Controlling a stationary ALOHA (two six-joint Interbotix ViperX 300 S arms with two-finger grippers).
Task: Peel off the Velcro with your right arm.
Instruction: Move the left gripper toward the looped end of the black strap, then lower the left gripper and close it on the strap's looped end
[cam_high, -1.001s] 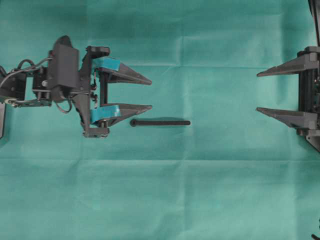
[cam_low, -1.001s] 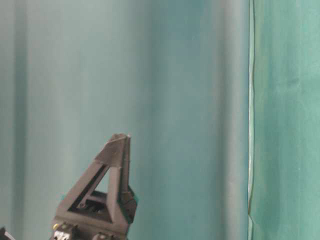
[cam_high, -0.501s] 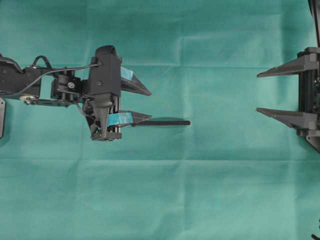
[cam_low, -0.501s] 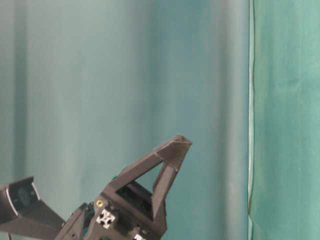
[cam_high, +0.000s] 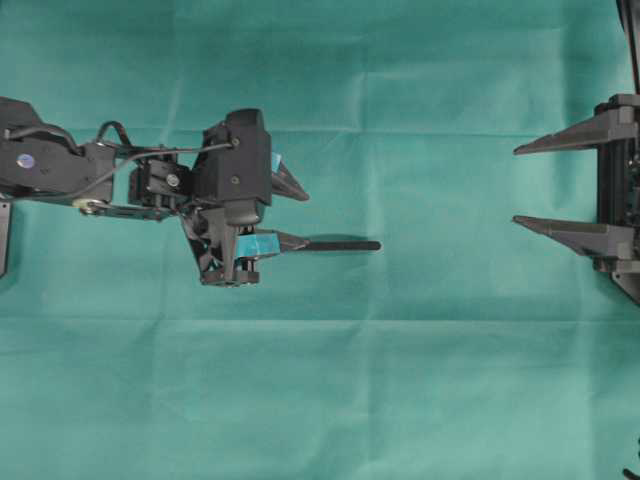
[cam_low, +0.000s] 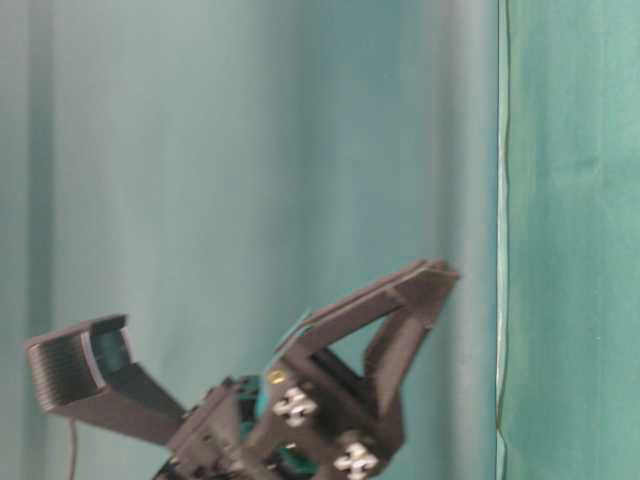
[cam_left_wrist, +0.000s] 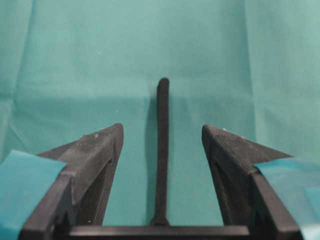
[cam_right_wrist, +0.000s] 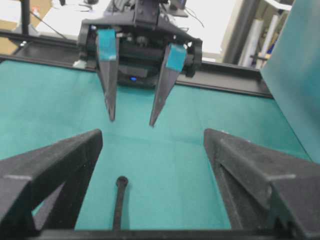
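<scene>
Holding the strip down was the step you had in hand, and to do it well you needed the left gripper (cam_left_wrist: 162, 131) lowered squarely, so its teal-taped fingers (cam_high: 258, 243) pinned the near end without dragging the Velcro (cam_high: 340, 244) sideways on the green cloth (cam_high: 400, 380). You had both of its fingers spread wide and nothing between them was gripped; in the left wrist view the strip ran straight away from you down the middle of the gap, clear of either finger, its near end lying at the base of the gripper. From overhead, the nearer finger's tip sat over the left end of the strip, though whether it touched you could not have told from that height. The Velcro lay flat on the cloth near the centre of the table, running left to right. Your right gripper (cam_high: 515, 184), the one meant to peel, waited at the right edge with its plain black fingers fully parted and empty, well apart from the strip's right end. In the right wrist view the strip's plain end pointed toward that gripper, low and a little left of its centre line, so you would have wanted to line it up before closing on that end
</scene>
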